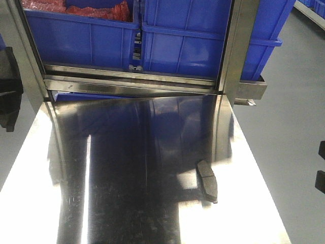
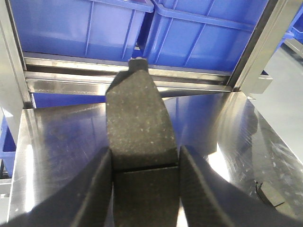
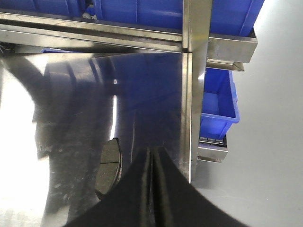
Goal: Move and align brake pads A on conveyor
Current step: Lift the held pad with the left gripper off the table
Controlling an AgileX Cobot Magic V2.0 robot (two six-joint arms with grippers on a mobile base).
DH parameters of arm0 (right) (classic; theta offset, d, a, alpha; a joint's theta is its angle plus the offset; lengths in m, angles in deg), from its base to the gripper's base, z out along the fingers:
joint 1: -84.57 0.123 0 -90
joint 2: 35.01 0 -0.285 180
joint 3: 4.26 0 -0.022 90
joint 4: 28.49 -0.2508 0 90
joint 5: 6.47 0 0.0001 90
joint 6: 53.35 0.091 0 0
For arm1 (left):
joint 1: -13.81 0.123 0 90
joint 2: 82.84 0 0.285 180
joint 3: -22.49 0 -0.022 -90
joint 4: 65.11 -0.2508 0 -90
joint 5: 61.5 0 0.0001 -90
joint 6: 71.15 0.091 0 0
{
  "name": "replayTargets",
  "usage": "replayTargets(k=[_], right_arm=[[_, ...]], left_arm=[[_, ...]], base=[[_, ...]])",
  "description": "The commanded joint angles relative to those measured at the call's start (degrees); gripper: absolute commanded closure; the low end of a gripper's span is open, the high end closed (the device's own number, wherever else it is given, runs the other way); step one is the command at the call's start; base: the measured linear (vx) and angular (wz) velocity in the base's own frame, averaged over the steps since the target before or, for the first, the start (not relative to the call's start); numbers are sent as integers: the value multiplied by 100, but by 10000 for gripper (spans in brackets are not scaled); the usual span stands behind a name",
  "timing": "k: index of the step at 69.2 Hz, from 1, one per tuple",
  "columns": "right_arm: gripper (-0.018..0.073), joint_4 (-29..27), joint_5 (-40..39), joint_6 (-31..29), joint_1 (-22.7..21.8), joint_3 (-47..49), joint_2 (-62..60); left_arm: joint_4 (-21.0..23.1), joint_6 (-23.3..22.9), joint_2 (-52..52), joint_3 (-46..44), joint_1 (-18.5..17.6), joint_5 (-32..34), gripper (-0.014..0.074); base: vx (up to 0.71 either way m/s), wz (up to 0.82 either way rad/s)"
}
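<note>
Little done yet. Pinches one brake pad (image 2: pixel 139 118) in left end effector (image 2: pixel 144 158); presses right end effector (image 3: pixel 152 153) together, empty. Leaves second pad (image 1: pixel 207 180) on table (image 1: pixel 117 193).

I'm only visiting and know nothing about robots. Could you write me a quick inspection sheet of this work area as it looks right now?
Surface: shiny reflective steel table, streaked with glare; no conveyor belt in view.
Job's things: one grey-brown gritty brake pad with a centre groove is held up by the left gripper; a second pad lies flat on the table, toward its right side.
Clutter: nothing seen.
Grippers: left gripper shut on the grooved pad; right gripper shut, holding nothing.
Cables: nothing seen.
Surroundings: blue plastic bins on a steel shelf behind the table; grey floor.
</note>
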Motion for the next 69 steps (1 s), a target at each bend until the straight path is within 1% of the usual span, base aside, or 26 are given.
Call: replayTargets(k=[1, 52, 58, 64, 69], right_arm=[[569, 24, -406, -20, 4, 144, 15], [569, 33, -430, -26, 4, 144, 15], [567, 38, -523, -26, 4, 144, 15], [547, 38, -638, -20, 4, 144, 15], [505, 38, -695, -20, 4, 144, 15]], left_arm=[[-60, 2, 64, -146, -29, 449, 398], [-60, 2, 64, -146, -29, 449, 398], [-60, 2, 64, -146, -29, 449, 398], [-60, 2, 64, -146, -29, 449, 398], [-60, 2, 64, -146, -29, 449, 398]], base=[[0, 0], [0, 0], [0, 0], [0, 0], [0, 0]])
